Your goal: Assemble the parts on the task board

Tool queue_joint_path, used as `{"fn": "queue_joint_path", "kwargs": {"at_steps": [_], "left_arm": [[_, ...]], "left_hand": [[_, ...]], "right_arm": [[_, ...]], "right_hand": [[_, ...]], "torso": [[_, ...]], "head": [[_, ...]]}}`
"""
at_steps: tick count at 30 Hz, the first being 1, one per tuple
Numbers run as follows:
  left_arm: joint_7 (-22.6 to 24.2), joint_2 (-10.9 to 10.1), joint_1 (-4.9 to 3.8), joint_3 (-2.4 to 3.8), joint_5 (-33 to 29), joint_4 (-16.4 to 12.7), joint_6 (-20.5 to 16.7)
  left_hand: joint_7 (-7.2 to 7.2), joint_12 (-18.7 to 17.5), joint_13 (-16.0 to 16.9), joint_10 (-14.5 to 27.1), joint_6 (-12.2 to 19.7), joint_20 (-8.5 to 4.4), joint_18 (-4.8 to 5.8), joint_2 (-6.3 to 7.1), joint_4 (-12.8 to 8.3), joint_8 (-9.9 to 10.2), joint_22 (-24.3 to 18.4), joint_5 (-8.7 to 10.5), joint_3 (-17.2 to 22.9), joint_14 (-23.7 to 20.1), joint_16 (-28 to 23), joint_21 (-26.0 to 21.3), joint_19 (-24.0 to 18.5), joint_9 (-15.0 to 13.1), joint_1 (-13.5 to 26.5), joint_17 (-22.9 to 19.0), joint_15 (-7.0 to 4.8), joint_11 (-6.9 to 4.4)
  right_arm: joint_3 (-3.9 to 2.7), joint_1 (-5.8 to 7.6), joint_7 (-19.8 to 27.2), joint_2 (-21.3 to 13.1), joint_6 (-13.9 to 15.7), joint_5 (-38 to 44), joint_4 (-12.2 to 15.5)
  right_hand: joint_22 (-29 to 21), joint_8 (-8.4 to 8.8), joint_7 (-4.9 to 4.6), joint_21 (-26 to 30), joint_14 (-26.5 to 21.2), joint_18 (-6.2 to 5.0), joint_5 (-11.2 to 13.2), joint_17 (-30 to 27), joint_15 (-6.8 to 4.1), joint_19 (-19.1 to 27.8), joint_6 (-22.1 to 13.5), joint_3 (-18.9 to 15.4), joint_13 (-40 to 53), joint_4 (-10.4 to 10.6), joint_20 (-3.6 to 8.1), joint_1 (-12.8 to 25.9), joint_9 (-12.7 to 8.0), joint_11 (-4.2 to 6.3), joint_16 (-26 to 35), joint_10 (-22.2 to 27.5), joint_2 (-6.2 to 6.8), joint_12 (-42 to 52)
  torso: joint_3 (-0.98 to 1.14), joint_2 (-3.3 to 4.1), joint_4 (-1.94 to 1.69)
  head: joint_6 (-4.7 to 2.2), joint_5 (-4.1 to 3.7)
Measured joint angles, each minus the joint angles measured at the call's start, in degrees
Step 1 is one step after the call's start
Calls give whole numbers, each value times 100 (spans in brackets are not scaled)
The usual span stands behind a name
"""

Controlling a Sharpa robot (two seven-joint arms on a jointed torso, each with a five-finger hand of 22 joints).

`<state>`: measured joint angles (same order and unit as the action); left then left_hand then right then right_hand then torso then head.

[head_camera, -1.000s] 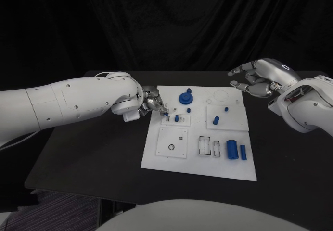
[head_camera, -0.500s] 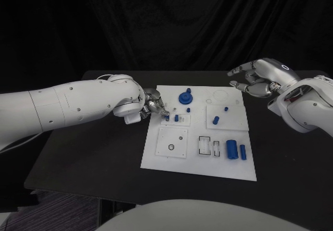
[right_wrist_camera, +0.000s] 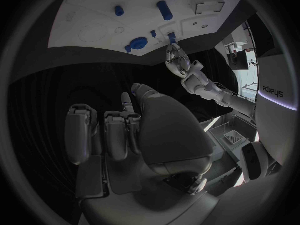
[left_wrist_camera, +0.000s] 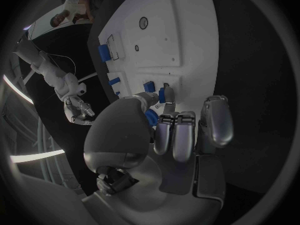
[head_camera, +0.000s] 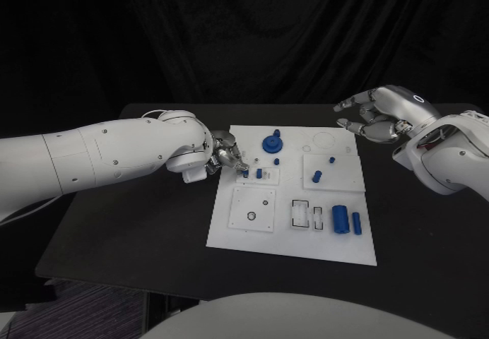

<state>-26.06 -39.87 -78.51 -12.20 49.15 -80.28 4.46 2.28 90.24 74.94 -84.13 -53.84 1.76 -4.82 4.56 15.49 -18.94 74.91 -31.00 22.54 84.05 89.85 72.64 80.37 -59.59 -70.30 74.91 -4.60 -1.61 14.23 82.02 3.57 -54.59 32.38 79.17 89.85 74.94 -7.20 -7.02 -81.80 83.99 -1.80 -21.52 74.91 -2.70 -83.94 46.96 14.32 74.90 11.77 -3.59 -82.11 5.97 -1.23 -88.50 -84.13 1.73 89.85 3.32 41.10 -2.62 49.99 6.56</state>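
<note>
Head view, board: we see the task board (head_camera: 295, 233) lying mid-table, its left edge just beside our left hand (head_camera: 226, 155), with bare black table (head_camera: 133, 233) to the left and in front of it.
Head view, left hand: it sits at the board's upper-left edge, fingertips bunched over a small blue peg (head_camera: 246, 173); from here we cannot tell whether they pinch it.
Head view, right hand: our right hand (head_camera: 382, 113) hovers above the table off the board's far right corner, fingers loosely curled and apart, grasping nothing.
Head view, recesses: two blue cylinders (head_camera: 346, 219) lie side by side at the board's near right, next to a dark-outlined rectangular slot (head_camera: 301, 214); a blue knob (head_camera: 272, 143) stands near the far edge.
Left wrist view: here the thumb and a finger (left_wrist_camera: 164, 96) close on the small blue peg, right at the board's surface (left_wrist_camera: 187, 40), which the head view leaves uncertain.
Right wrist view: our right hand's fingers (right_wrist_camera: 78, 130) are relaxed over bare table, well apart from the board (right_wrist_camera: 87, 15); the left hand (right_wrist_camera: 178, 60) is at the board's edge.
</note>
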Motion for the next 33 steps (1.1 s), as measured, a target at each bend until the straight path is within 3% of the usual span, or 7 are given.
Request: {"fn": "queue_joint_path", "kwargs": {"at_steps": [33], "left_arm": [[-97,31,54,3,209,4,19]], "left_hand": [[-11,0,0,0,-12,21,0,-22,-15,9,0,-46,-16,0,0,-44,-20,-3,22,0,0,0]], "right_arm": [[0,0,-9,8,-40,0,-3]], "right_hand": [[-2,0,0,0,0,1,0,0,0,0,0,15,3,-16,0,0,-4,0,27,0,0,0]], "torso": [[3,1,-4]], "head": [[0,20]]}}
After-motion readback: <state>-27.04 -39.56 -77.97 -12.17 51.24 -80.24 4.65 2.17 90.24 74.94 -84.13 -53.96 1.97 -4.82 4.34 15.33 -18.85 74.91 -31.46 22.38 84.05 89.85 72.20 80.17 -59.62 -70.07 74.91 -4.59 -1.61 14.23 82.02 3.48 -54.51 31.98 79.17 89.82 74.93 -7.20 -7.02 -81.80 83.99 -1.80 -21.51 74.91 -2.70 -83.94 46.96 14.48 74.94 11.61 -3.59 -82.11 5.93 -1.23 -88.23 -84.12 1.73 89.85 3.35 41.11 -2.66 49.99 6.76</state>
